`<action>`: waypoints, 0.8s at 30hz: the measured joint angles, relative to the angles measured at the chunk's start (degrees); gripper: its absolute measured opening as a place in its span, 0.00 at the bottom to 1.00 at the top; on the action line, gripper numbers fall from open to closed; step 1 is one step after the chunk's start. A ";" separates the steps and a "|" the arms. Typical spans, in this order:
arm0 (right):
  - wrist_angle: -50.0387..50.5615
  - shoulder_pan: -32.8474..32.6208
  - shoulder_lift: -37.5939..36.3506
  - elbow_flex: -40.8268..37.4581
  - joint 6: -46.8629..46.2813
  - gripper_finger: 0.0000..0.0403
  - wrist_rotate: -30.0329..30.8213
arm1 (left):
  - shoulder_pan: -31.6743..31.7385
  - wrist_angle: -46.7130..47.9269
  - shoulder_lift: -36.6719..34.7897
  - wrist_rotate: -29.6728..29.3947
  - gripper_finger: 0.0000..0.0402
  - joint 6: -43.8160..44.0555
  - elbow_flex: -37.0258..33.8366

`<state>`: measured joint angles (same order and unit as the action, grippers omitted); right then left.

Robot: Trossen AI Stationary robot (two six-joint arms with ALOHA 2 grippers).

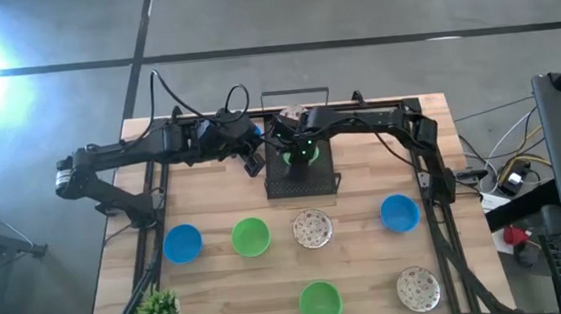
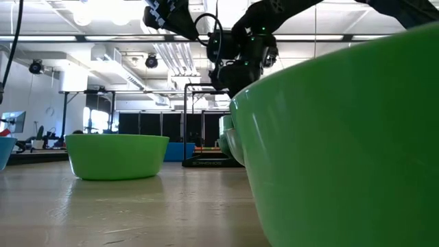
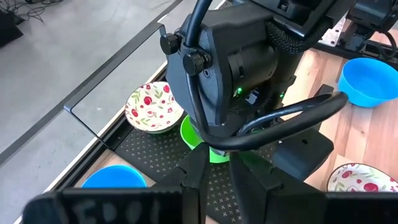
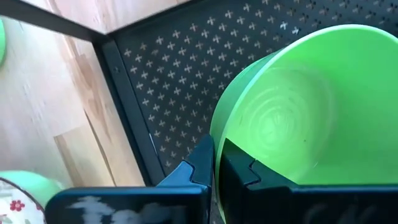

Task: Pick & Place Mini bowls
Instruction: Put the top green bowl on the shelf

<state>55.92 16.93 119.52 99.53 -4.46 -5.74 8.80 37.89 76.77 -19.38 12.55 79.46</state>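
A black perforated rack (image 1: pixel 302 180) stands at the table's far middle. My right gripper (image 1: pixel 303 153) is over it, pointing steeply down and shut on a green mini bowl (image 4: pixel 292 106). A floral mini bowl (image 3: pixel 152 107) rests on the rack's far part, and a blue one just left of the rack. My left gripper (image 3: pixel 214 180) hovers just left of the rack, open, with nothing between its fingers. Elsewhere on the wood rest a blue bowl (image 1: pixel 182 242), a green bowl (image 1: pixel 251 236), a floral bowl (image 1: pixel 312 228), a second blue (image 1: pixel 398 212), a second green (image 1: pixel 319 301) and a second floral (image 1: pixel 417 288). My right gripper pinches the green bowl's rim (image 4: pixel 216 146), with one finger (image 4: pixel 245 174) inside the bowl and the other (image 4: pixel 196 168) outside its wall. The fingers come from above, slanting down. The bowl sits tilted over the rack's perforated floor; whether its base touches the rack, I cannot tell.
A small potted plant (image 1: pixel 157 312) stands at the near left corner. The rack has a raised wire frame (image 1: pixel 296 94) at its far side. Black rails (image 1: pixel 435 205) run along the table's left and right edges. Bare wood lies between the rack and the near bowls.
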 joint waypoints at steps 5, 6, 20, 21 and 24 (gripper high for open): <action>-2.47 0.00 0.09 -0.31 -0.08 0.02 0.07 | 0.00 -0.27 0.00 -0.02 0.17 0.05 0.00; -3.04 0.00 0.09 -0.41 -0.10 0.02 0.09 | 0.00 -0.31 0.00 -0.03 0.17 0.07 0.00; -4.47 2.35 0.41 -0.78 -6.33 0.02 -3.18 | 0.02 -0.37 0.00 -0.13 0.17 0.58 0.00; -4.45 2.31 0.42 -0.76 -6.99 0.02 -3.16 | 0.02 -0.35 0.00 -0.10 0.17 0.57 0.01; -4.35 2.27 0.42 -0.63 -10.04 0.02 -3.17 | 0.02 -0.31 0.00 0.00 0.17 0.57 0.00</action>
<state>51.57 19.20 119.94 98.89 -14.50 -8.91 8.82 37.58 76.77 -19.38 13.13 79.46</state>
